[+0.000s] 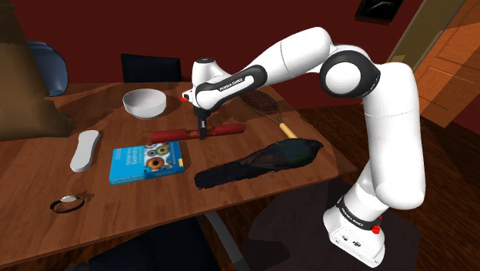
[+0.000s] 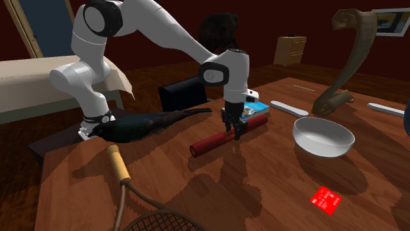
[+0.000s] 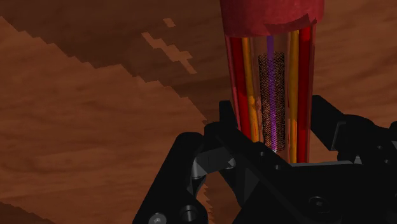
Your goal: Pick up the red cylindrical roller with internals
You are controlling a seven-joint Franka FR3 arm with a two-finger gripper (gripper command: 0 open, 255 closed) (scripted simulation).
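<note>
1. One red roller (image 1: 175,135) (image 2: 209,142) (image 3: 273,95), with a see-through middle showing yellow and purple rods inside. It's lying on the wooden table (image 1: 46,173) (image 2: 263,190), just beside one blue book (image 1: 146,163) (image 2: 257,107).
2. One black gripper (image 1: 203,135) (image 2: 231,132) (image 3: 277,130) comes straight down on it, jaws clamped on the roller's sides around mid-length.
3. Further out: one white bowl (image 1: 144,102) (image 2: 323,136), one black bird (image 1: 261,163) (image 2: 141,125), one racket (image 1: 269,108) (image 2: 141,210) and one small red card (image 2: 326,199).

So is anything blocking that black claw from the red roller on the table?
Nothing visible does. The gripper is right at the red roller, at its middle. The black bird lies off to one side, apart from both.
</note>
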